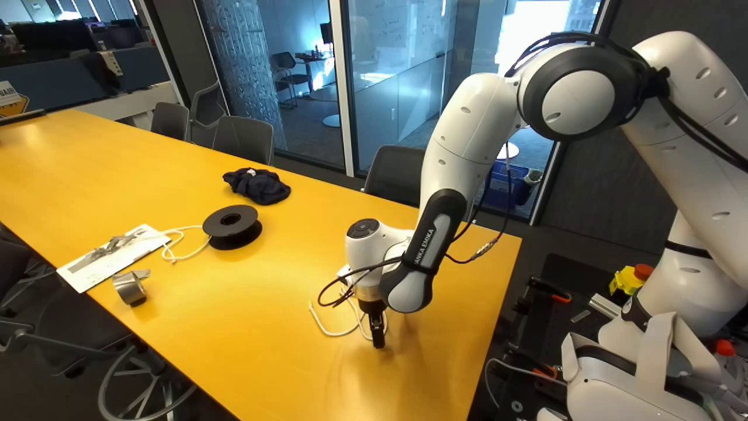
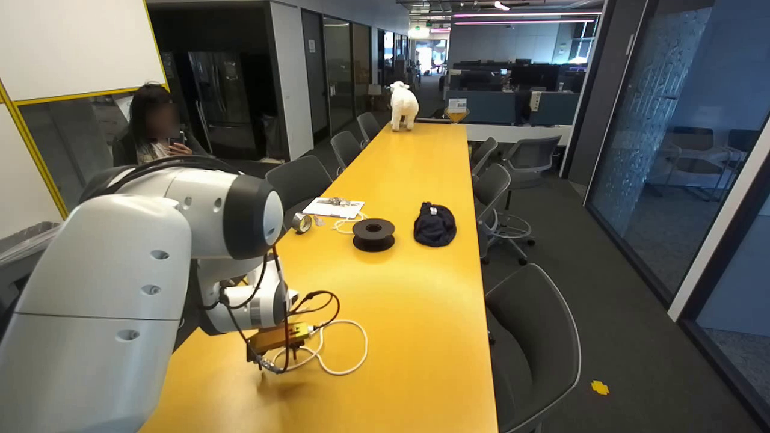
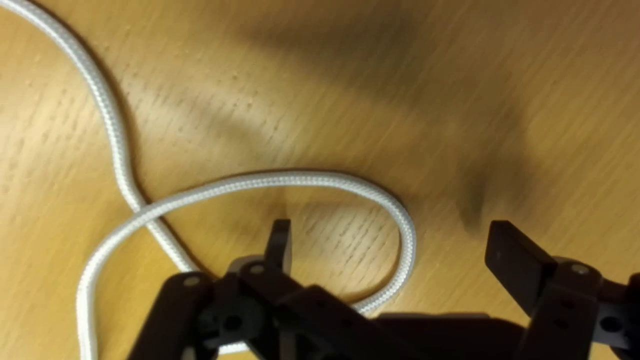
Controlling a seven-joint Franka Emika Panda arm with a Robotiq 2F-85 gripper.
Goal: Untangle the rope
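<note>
The rope is a white braided cord lying on the yellow table in loops. It shows in both exterior views (image 1: 334,335) (image 2: 366,346) and in the wrist view (image 3: 300,178). In the wrist view it crosses over itself at the left and curls into a loop. My gripper (image 3: 391,225) is open with nothing held. The right curve of the loop lies between the two fingertips, apart from both. One finger is over the inside of the loop and one is outside it. Part of the rope is hidden behind the gripper body. The gripper points down, close to the table, in both exterior views (image 1: 378,344) (image 2: 277,362).
A black spool (image 1: 231,230) stands farther along the table, with another white cord (image 1: 190,256) beside it. A white sheet with grey items (image 1: 111,256), a tape roll (image 1: 128,287) and a dark blue cloth (image 1: 257,187) lie near it. Chairs line the table. A person (image 2: 150,132) is behind the arm.
</note>
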